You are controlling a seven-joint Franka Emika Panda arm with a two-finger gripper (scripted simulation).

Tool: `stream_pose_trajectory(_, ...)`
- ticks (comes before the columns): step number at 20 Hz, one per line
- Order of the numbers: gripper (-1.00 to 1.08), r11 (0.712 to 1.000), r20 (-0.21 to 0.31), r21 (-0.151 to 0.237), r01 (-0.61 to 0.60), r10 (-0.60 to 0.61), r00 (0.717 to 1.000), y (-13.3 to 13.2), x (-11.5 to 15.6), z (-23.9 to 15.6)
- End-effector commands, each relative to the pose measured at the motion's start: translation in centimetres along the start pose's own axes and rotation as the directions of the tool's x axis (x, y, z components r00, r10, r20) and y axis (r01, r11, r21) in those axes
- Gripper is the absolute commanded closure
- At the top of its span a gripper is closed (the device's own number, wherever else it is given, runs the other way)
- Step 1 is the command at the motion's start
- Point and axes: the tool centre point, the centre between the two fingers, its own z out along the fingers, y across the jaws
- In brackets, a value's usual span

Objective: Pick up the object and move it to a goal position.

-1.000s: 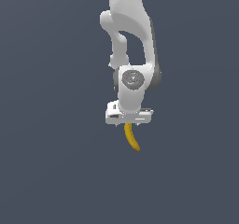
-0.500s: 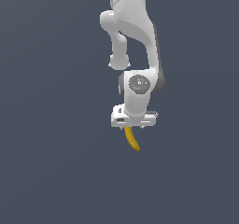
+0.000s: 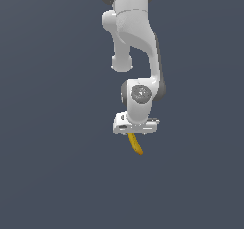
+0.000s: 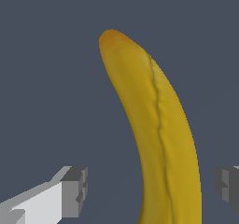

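The object, a small curved yellow banana (image 3: 136, 144), lies on the dark grey surface just under the white hand of the arm. My gripper (image 3: 136, 130) hangs right over its upper end, and the hand hides its fingers in the exterior view. In the wrist view the banana (image 4: 158, 125) runs lengthwise between the two grey fingertips (image 4: 77, 190). There is a wide gap on one side and a narrow one on the other. The gripper (image 4: 149, 188) is open and neither pad touches the fruit. The stem end is out of view.
The plain dark grey surface (image 3: 52, 175) fills both views. The white arm (image 3: 136, 42) rises above the hand to the picture's upper edge. No other object shows.
The hand has come down a little over the banana across the three exterior frames. The banana has stayed where it lay.
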Motion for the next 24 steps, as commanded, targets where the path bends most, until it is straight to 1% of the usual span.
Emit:
stream_pose_trajectory(1,-0.92,1.0,-0.001,0.0,0.0,0.0,1.0,-0.02,0.01,1.03)
stream_pose_trajectory(6,-0.92,1.0,-0.001,0.0,0.0,0.0,1.0,-0.06,0.14,1.66)
stream_pose_trajectory(7,1.08,1.0,-0.001,0.0,0.0,0.0,1.0,-0.06,0.14,1.66)
stream_pose_trajectory(18,1.08,1.0,-0.002,-0.001,-0.001,0.001,1.0,0.06,0.14,1.55)
stream_pose_trajectory(24,1.08,1.0,-0.002,-0.001,-0.001,0.001,1.0,0.45,-0.48,0.95)
